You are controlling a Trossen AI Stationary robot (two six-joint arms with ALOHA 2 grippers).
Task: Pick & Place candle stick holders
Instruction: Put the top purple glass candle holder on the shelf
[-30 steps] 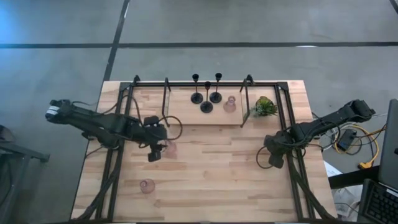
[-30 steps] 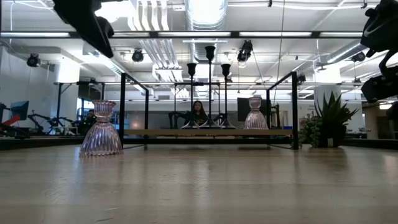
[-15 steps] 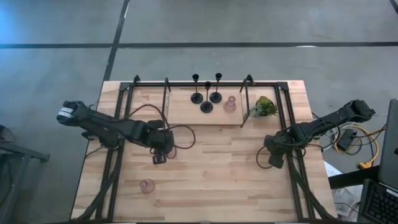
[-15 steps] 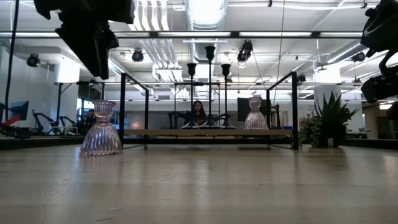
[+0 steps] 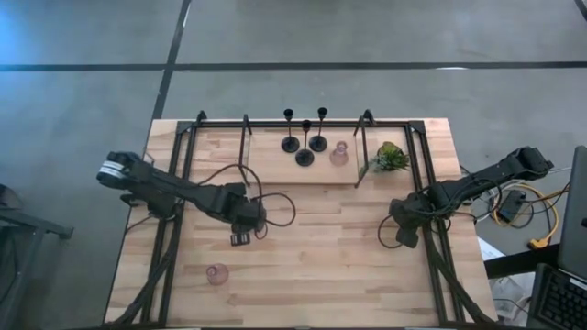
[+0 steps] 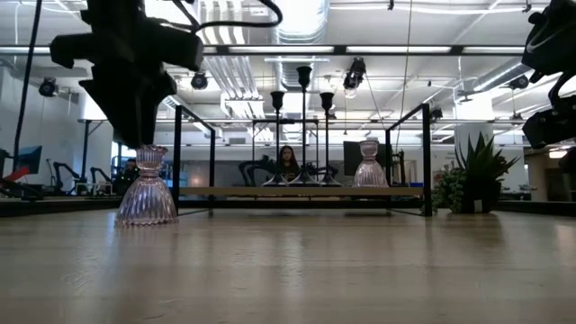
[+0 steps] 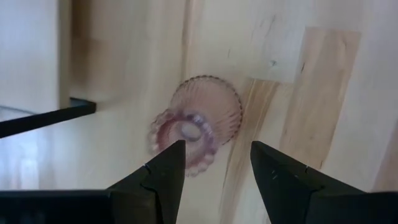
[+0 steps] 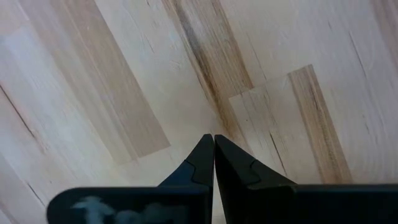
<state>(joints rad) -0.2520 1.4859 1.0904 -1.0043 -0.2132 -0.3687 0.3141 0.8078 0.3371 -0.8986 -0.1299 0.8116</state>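
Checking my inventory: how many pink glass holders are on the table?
3. One pink holder stands on the raised shelf beside the black holders, one sits near the front left, and one is under the left hand.

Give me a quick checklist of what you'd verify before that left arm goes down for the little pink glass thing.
1. Left gripper open: ok.
2. Squat translucent pink glass candle holder under the left gripper and upright: ok.
3. Holder centred in the gap: not ok, it sits nearer one finger.
4. Bare wooden table around the holder: ok.
5. Right gripper shut, waiting at the table's right side: ok.
6. Height above the holder: only a little.
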